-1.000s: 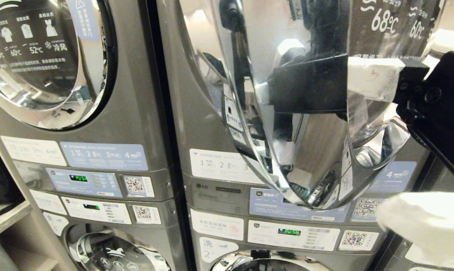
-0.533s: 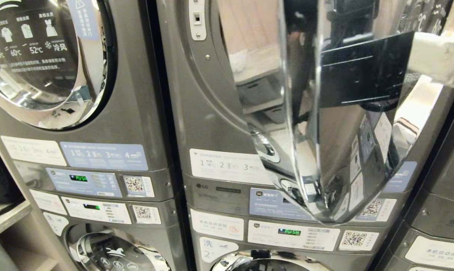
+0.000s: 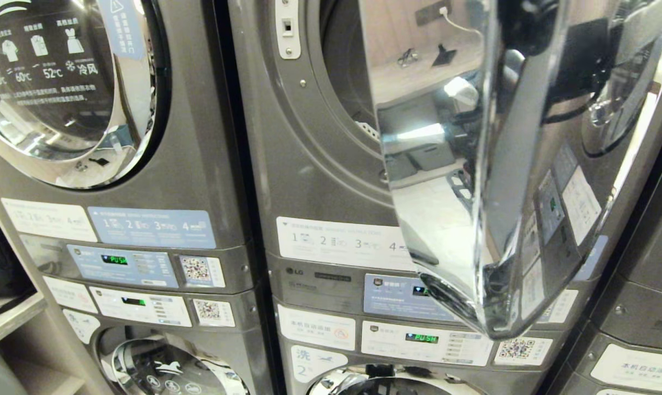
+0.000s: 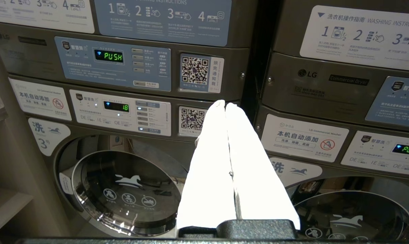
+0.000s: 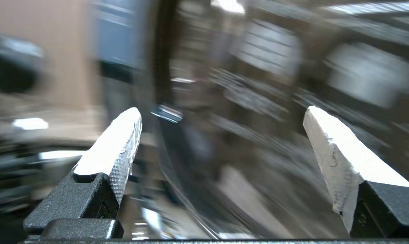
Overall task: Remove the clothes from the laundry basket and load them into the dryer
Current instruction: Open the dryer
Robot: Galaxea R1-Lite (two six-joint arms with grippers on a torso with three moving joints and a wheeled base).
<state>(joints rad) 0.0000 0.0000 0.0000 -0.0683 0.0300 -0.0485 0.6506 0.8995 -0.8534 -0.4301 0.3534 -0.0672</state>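
The middle dryer [image 3: 309, 181] is a grey stacked machine with its chrome-rimmed door [image 3: 501, 164] swung out towards me, baring part of the dark drum opening [image 3: 344, 71]. Neither gripper shows in the head view. In the right wrist view my right gripper [image 5: 221, 113] is open with nothing between its white-padded fingers, and the surroundings are streaked with motion. My left gripper [image 4: 225, 103] is shut and empty, parked facing the lower control panels. The clothes and the laundry basket are out of view.
A second dryer [image 3: 62, 82] with its door closed stands to the left, with a washer door [image 3: 161, 367] below it. A shelf edge [image 3: 7, 318] juts in at far left. Another machine stack [image 3: 649, 307] stands at the right, close behind the open door.
The dryer door has swung further open to the right, uncovering more of the drum opening. My right gripper, at the door's right edge a second ago, has left the head view.
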